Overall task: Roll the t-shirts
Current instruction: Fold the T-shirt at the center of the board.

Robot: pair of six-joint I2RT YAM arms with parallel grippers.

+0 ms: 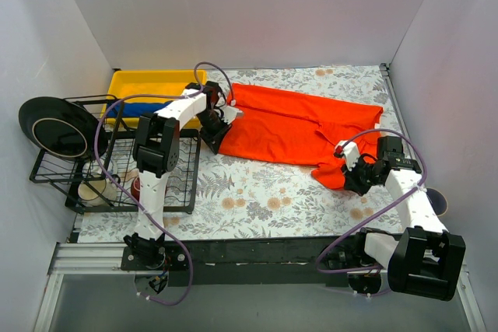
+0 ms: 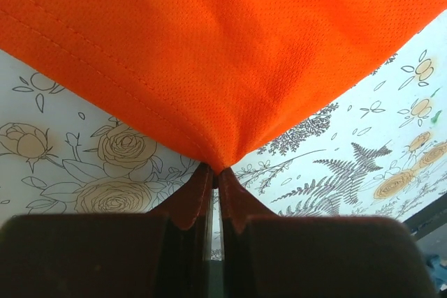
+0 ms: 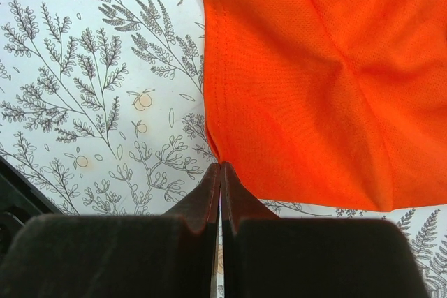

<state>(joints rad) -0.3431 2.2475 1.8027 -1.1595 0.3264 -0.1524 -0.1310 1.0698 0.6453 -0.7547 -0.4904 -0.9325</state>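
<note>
Floral table [image 1: 257,200]; orange t-shirt [image 1: 296,126] pinched both ends; blue t-shirt [image 1: 136,108] mostly hidden.

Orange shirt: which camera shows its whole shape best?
The top external view: almost the whole orange shirt is seen, spread out. Each wrist view shows only one pinched corner, at the left gripper and the right gripper.

**Fixed overhead view.** A worktop [image 1: 257,204] covered with a floral print is shown, enclosed by plain white walls [image 1: 257,5]. A yellow tray [image 1: 156,81] is placed at the far left corner. A black wire rack [image 1: 180,180] is set just in front of it. A black round plate [image 1: 53,126] is stood tilted at the rack's left end. A white cup [image 1: 93,190] and a partly hidden red bowl [image 1: 137,187] are seen through the wires. A dark round object [image 1: 440,201], largely concealed, is seen at the right edge.
</note>
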